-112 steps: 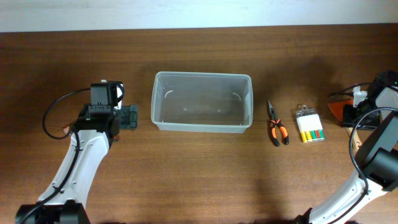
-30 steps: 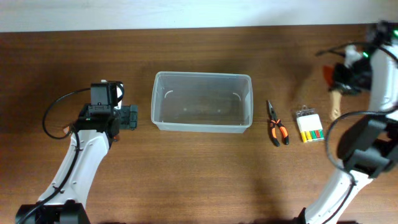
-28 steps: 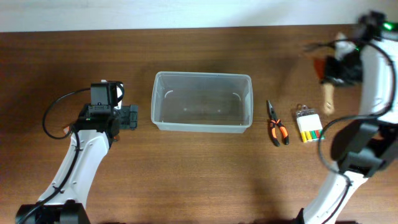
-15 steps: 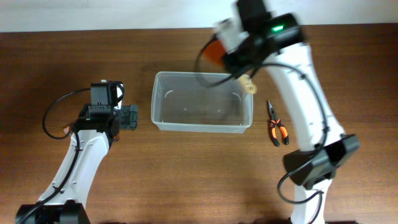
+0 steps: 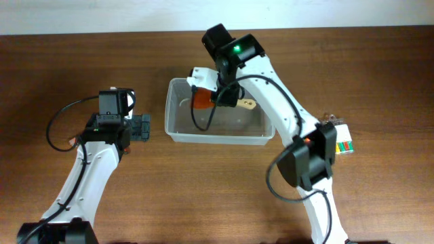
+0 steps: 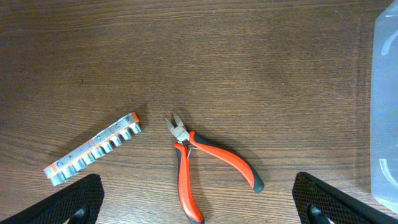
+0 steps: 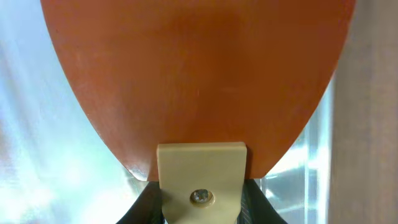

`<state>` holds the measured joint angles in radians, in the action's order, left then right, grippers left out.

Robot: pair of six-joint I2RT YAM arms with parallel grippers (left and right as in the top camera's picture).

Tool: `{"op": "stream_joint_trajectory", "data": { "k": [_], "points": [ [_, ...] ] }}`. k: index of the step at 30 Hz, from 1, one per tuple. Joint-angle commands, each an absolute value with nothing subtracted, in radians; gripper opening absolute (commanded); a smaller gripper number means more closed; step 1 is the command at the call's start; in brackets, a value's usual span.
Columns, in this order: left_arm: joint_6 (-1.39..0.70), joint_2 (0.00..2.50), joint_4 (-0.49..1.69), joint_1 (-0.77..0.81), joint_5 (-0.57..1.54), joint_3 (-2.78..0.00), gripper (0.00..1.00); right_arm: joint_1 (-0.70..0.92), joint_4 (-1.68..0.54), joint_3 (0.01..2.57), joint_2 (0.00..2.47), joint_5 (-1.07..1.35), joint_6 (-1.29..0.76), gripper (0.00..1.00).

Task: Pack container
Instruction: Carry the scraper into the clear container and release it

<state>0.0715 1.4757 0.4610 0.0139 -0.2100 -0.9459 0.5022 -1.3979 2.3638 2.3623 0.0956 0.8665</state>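
Brown wood makes up the table (image 5: 203,190). On the left side, the left gripper (image 5: 142,127) hovers above the table, just beside the left wall of the container (image 5: 220,133). In the left wrist view its 2 fingers (image 6: 73,200) show in the bottom corners, spread far apart with nothing between them. That same view shows a silver strip of sockets (image 6: 93,149) lying at a slant on the wood. Near it, to the right, lie pliers (image 6: 202,168) with red and black handles, their tips pointing up and left. The 2 things do not touch.

The container is a clear plastic bin in the middle of the table, a bit toward the back. The right arm reaches over it from the right. The right gripper (image 5: 224,95) is closed tight on a spatula (image 5: 202,99) with a round orange blade and a pale handle. The blade hangs over the left half of the bin, near the back wall. I cannot tell if it touches the bottom.

Far right, a small clear case (image 5: 344,145) with yellow, green and red bits peeks out from behind the right arm.
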Motion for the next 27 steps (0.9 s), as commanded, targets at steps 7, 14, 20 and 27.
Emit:
{"op": "stream_joint_trajectory", "data": {
  "k": [7, 14, 20, 27],
  "points": [
    [0.088, 1.482, 0.461, 0.017, -0.202, -0.964, 0.99, 0.449, -1.384, 2.366, 2.430, 0.097, 0.926, 0.34],
    [0.088, 1.482, 0.461, 0.017, -0.202, -0.964, 0.99, 0.442, -1.384, 2.375, 2.417, 0.085, 0.821, 0.99],
    [0.088, 1.482, 0.461, 0.017, -0.202, -0.964, 0.99, 0.419, -1.457, 2.375, 2.316, 0.039, 0.646, 0.94],
    [0.088, 1.482, 0.461, 0.017, -0.202, -0.964, 0.99, 0.281, -1.530, 2.375, 2.097, 0.002, 0.325, 0.99]
  ]
}}
